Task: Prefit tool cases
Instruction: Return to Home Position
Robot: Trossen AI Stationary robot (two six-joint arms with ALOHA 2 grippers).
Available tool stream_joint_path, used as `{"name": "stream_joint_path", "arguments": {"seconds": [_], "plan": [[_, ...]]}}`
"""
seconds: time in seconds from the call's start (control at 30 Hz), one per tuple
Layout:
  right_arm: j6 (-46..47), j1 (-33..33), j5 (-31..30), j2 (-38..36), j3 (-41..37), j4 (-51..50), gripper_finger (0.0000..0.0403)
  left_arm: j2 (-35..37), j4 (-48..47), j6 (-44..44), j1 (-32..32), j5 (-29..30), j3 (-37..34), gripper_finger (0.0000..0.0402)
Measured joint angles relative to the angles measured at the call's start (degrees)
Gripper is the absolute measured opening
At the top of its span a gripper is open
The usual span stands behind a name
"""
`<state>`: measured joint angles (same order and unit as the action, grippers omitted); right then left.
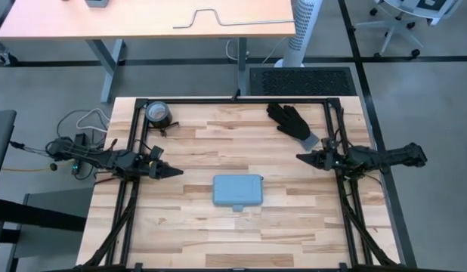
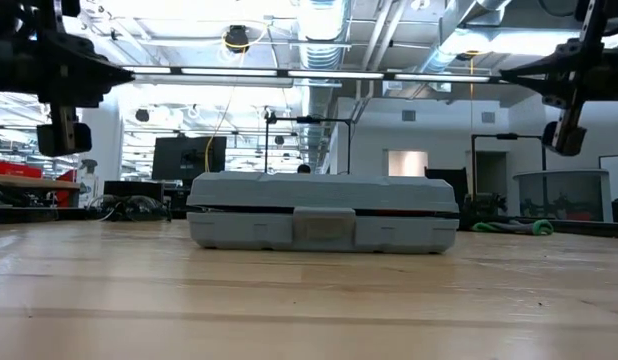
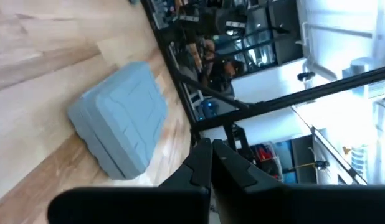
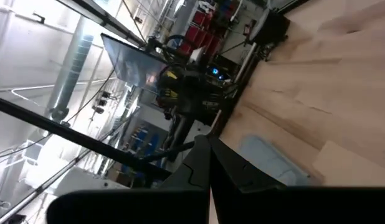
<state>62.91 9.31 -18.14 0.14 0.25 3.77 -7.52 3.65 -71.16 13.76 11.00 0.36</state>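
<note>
The tool case (image 1: 238,190) is a flat rectangular box of light-blue moulded plastic with rounded corners. Its lid is down on the base, the two halves meeting at a thin dark seam that runs the length of the side seen in the low view. The lid surface is matte and carries shallow raised panel lines. A small handle tab projects from the middle of the long side that faces the low camera. The case lies flat on the counter (image 1: 218,242), a butcher-block top of light wooden strips in mixed tones, bordered by a black tube frame. The left hand (image 1: 177,172) is held above the counter near its left frame rail, its two dark tapered fingers pressed together to a point with nothing between them. The right hand (image 1: 300,158) is held near the right frame rail in the same condition, its fingers together and empty. Both hands point inward toward each other. The case lies between the two hands and apart from both. It sits ahead of each fingertip and offset toward the low-camera side of the counter, nearer the left hand than the right. A black knit glove (image 1: 292,121) with a grey cuff lies flat just beside the right hand, on the far side from the case. A round dark-rimmed object (image 1: 158,113) stands in the far corner beyond the left hand; what it is cannot be told.
</note>
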Motion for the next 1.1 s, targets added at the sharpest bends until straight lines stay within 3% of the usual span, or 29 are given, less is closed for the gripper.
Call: {"name": "stream_joint_path", "arguments": {"seconds": [0.17,0.43,0.67,0.8,0.9,1.1], "plan": [[-2.75,1.33,-1.66,0.56,0.00,0.22,0.0008,2.94,-0.86,1.57,-2.41,0.92,0.00,0.0000],[-6.38,2.83,0.41,0.85,0.00,-0.03,0.0008,2.99,0.01,5.55,-6.49,8.39,0.00,0.0000],[-6.44,2.88,0.43,1.07,0.00,-0.07,0.0008,2.92,0.22,19.46,-7.23,9.99,0.00,0.0000],[-6.42,2.44,0.40,1.07,0.00,-0.07,0.0008,2.92,0.15,13.65,-7.23,17.34,0.37,0.0000],[-6.42,2.44,0.41,1.07,0.00,-0.07,0.0008,2.92,-0.57,16.46,-7.23,20.53,0.86,0.0000],[-6.42,2.44,0.40,1.07,0.00,-0.08,0.0008,2.92,-0.49,20.84,-7.23,20.86,0.90,0.0000]]}}
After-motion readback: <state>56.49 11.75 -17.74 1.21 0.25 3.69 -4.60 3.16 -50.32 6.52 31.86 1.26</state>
